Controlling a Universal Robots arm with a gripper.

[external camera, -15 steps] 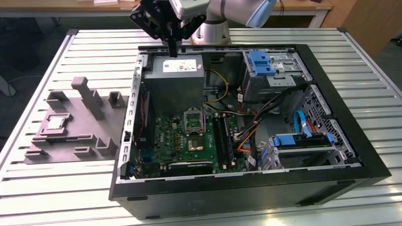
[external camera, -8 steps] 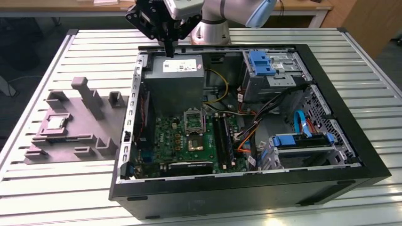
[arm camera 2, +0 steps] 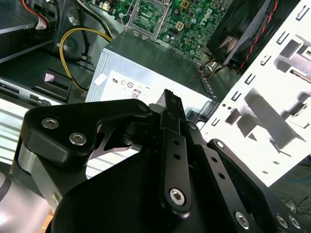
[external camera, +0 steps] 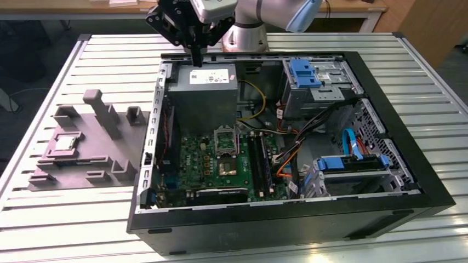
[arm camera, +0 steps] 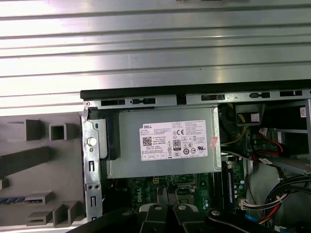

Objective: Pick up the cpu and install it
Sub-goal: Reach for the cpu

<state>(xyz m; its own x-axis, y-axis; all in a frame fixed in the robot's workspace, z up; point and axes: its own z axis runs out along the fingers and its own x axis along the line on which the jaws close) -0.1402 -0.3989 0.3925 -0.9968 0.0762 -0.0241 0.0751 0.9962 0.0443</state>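
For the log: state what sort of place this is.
Probably a robotics lab bench for computer assembly: an open computer case lies on a slatted metal table, beside a grey fixture tray holding the cpu, the gripper above the case.

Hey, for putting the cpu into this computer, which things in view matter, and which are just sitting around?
Part of the job:
- cpu, lying in the grey holder
- metal-framed socket on the green board
- the hand, near the power supply box

Just there:
- power supply box
- blue drive bracket
- lower drive cage
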